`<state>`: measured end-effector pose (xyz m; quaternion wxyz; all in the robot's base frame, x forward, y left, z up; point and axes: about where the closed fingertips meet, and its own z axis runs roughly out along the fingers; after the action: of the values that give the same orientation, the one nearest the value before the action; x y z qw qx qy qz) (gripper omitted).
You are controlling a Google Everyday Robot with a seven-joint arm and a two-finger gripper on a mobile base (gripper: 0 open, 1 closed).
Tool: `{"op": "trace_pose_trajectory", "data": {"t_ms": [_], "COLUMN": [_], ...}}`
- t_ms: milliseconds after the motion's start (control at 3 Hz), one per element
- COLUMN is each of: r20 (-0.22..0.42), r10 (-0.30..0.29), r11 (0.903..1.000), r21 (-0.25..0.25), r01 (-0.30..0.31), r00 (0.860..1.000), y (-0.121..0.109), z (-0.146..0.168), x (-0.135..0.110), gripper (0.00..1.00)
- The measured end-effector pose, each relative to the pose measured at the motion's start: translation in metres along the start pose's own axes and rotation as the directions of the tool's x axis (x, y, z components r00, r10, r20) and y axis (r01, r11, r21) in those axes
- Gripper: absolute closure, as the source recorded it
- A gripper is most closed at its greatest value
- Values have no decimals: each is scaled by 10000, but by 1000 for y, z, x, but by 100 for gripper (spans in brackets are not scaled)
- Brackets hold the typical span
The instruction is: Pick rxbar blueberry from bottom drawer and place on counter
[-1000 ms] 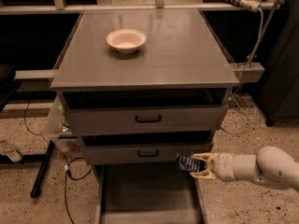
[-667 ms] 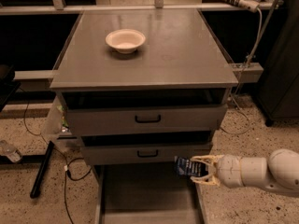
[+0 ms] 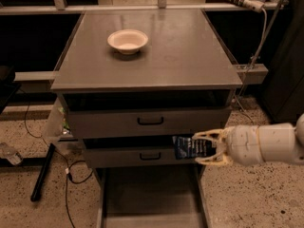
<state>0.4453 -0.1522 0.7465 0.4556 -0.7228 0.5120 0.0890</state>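
Observation:
My gripper (image 3: 202,148) reaches in from the right and is shut on the rxbar blueberry (image 3: 188,147), a dark blue wrapper with pale print. It holds the bar in the air in front of the middle drawer's right end, above the open bottom drawer (image 3: 152,194). The bottom drawer is pulled out and its grey floor is bare where it shows. The counter (image 3: 180,56) is the wide grey top of the cabinet, well above the gripper.
A white bowl (image 3: 127,40) sits on the counter toward the back left. The two upper drawers with black handles (image 3: 150,121) are slightly ajar. Cables and a black bar (image 3: 42,170) lie on the speckled floor at left. A rail (image 3: 251,72) runs behind the cabinet.
The gripper has risen well up with the bar and shifted slightly left, from the bottom drawer's edge to the level of the middle drawer front.

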Motion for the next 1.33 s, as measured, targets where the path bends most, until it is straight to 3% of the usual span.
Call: {"op": "trace_pose_trajectory", "data": {"t_ms": [333,667,1000,1333], "r20": [-402,-209,-211,-282], "r10": [-555,-970,-944,-666], "r11": [9985,9953,9955,9973], "r21": [-24,48,23,276], "r01": [555,971,944,673], "r00": [9976,9951,9953,9974], "y": [-56,-107,-109,-141], "z": [-21,-29,-27,-22], "x": [-44,-75,-74,-61], "gripper": [100,100,100,100]}}
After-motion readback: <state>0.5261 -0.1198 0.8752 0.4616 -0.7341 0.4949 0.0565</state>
